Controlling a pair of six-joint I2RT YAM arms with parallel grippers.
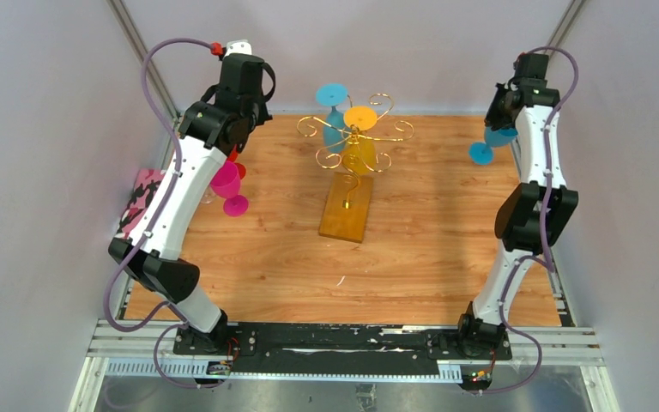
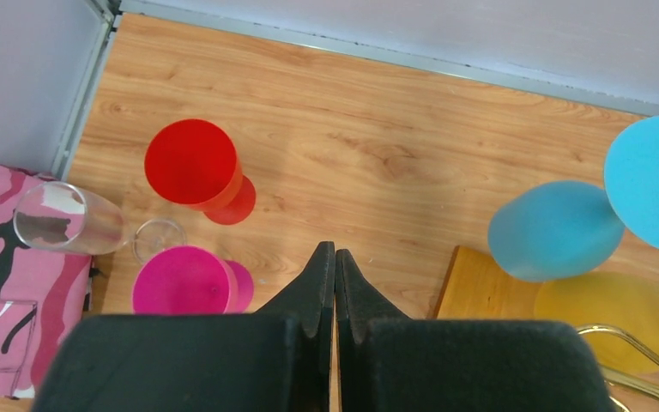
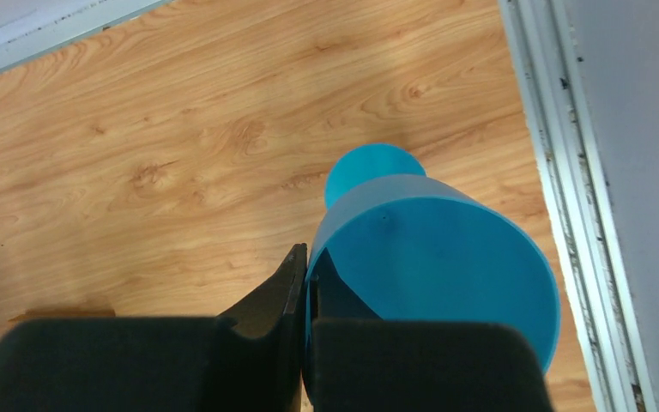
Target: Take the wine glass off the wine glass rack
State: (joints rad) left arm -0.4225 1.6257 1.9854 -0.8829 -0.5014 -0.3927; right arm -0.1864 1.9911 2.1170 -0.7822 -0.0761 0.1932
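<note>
Wine glass (image 3: 446,249), blue: off the rack (image 1: 346,210), rim pinched in right end effector (image 3: 306,275) near right edge of counter (image 1: 266,249). Left end effector (image 2: 335,275) closed, empty. Risk: slipping from thin rim grip, toppling.

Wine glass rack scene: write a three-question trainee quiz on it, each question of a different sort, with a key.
1. True or false: the left fingers are holding a glass.
2. Which colour is the glass pinched by its rim in the right fingers? A red, B blue, C yellow.
3. How many glasses hang on the wine glass rack?
Key:
1. False: they are shut on nothing.
2. B: the held blue glass.
3. Two: the hanging blue glass and the yellow glass.
</note>
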